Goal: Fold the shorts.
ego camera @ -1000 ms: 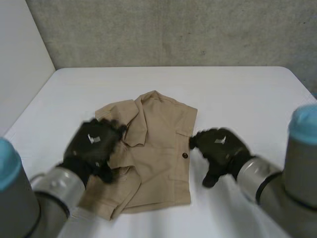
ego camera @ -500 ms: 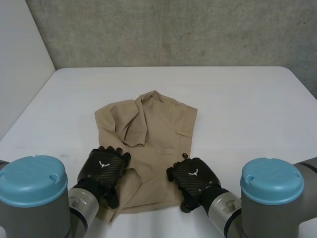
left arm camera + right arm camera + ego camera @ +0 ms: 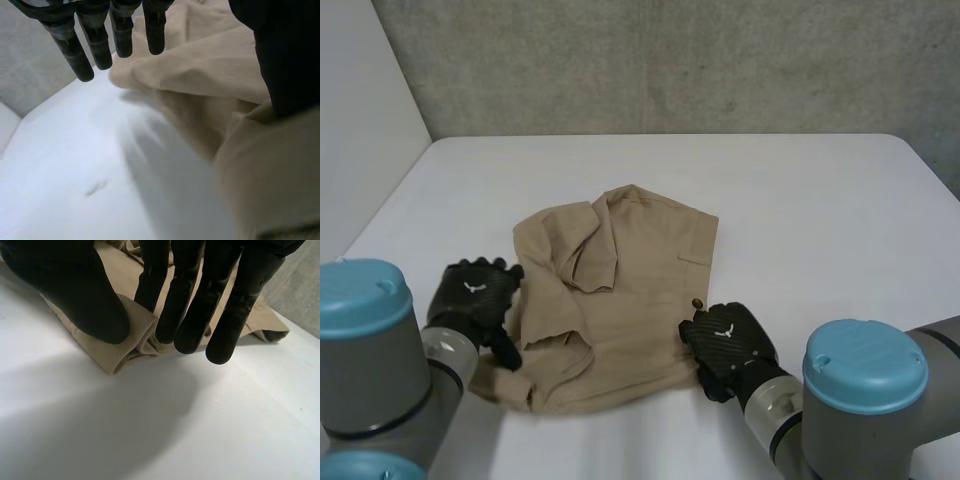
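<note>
Fingers (image 3: 185, 295) of the right hand (image 3: 725, 343) reach down at a slant and, together with the thumb (image 3: 85, 295), pinch a doubled-over edge of the tan garment (image 3: 640, 270). The cloth stands up in a small fold between them. This hold is at the garment's near right edge, just beside a dark button (image 3: 696, 302).

The left hand (image 3: 472, 298) sits at the opposite, left edge. Its fingers (image 3: 97, 42) are straight and relaxed, with the tips just at a rolled edge of cloth. Its thumb is spread well apart from them over the fabric, and no pinch shows there.

The garment lies about mid-table on the white table (image 3: 820, 210), toward the near side. Its near left part is bunched and rumpled, and its far part lies flatter with one flap turned over. The right edge runs fairly straight; the left edge is uneven.

Bare tabletop lies all round — broad on the right and on the far side up to the grey wall (image 3: 670, 60). It is narrower on the left, where the table edge meets a white wall (image 3: 360, 120).
</note>
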{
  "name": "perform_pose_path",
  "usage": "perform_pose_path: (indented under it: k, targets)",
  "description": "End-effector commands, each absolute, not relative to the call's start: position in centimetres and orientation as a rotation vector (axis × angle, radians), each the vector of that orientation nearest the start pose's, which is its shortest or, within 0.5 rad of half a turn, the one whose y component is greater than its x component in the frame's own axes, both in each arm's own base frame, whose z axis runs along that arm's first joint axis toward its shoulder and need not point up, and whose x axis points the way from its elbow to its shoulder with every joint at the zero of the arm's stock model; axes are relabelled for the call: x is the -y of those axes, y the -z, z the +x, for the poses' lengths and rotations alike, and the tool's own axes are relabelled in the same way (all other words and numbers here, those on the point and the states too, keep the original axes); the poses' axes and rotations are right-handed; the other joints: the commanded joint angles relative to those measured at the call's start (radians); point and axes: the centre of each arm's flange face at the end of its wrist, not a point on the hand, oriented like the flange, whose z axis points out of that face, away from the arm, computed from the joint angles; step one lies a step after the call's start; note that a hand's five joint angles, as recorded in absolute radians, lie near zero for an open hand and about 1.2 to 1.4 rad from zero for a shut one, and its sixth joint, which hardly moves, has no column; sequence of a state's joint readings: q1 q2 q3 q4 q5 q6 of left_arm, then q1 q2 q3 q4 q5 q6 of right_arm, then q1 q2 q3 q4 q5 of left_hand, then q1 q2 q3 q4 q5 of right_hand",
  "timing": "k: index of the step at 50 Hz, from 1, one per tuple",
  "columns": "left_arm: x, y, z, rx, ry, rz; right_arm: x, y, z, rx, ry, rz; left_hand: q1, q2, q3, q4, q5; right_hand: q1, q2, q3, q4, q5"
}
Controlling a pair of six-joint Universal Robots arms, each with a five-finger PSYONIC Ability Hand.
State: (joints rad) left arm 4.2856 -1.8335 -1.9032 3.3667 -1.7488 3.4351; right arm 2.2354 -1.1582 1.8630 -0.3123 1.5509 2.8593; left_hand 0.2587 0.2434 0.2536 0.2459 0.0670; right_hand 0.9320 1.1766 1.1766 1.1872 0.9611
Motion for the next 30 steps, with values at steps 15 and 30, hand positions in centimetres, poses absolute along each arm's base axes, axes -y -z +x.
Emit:
perform_pose_path:
  k: [15, 30]
  targets:
    - [28.7, -17.0, -16.5, -2.234, 1.689, 0.529, 20.4, -16.7, 26.3, -2.205, 1.825, -1.056, 0.011, 0.026, 0.016, 0.023, 0.028, 0.464, 0.22, 0.22, 0.209, 0.261]
    - [15.5, -23.1, -23.0, -2.286, 2.041, 0.905, 20.0, -16.2, 27.0, -2.193, 1.804, -1.089, 0.005, 0.02, 0.01, 0.017, 0.022, 0.464, 0.22, 0.22, 0.209, 0.261]
